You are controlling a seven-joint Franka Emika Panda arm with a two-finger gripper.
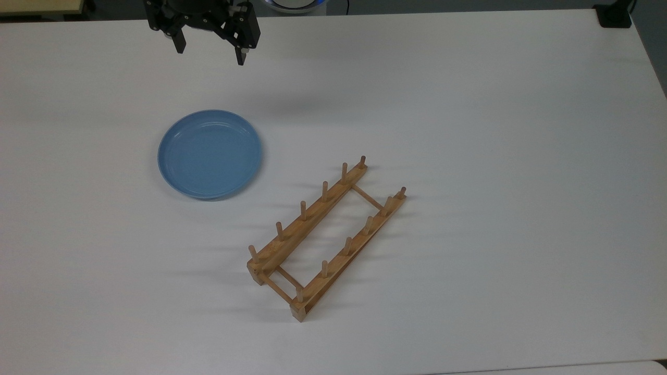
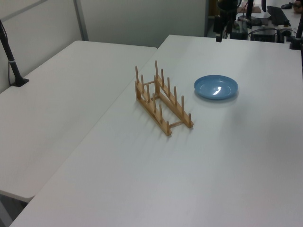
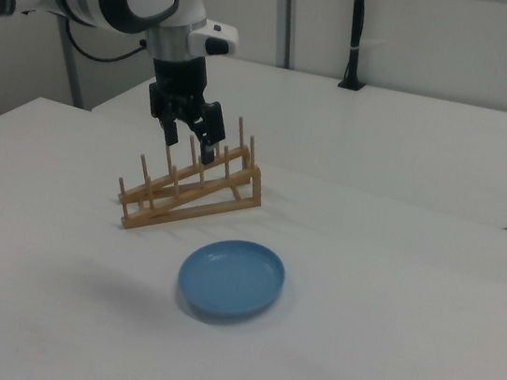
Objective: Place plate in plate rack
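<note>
The light-blue plate (image 1: 210, 153) (image 2: 216, 87) (image 3: 231, 278) lies flat on the white table, to the top view's left of the plate rack. The wooden plate rack (image 1: 325, 237) (image 2: 162, 101) (image 3: 187, 190) stands at an angle near the table's middle, its pegs upright and nothing in its slots. My gripper (image 1: 210, 52) (image 3: 190, 143) hangs in the air beyond the plate's far rim, at the top view's upper edge. It is open, with nothing between its fingers, and well apart from both plate and rack.
The white table (image 1: 469, 104) has wide bare surface around both objects. A second white table (image 2: 61, 94) adjoins it. Black clamp posts stand at a table corner (image 1: 615, 15) and on the neighbouring table (image 2: 14, 66) (image 3: 356, 34).
</note>
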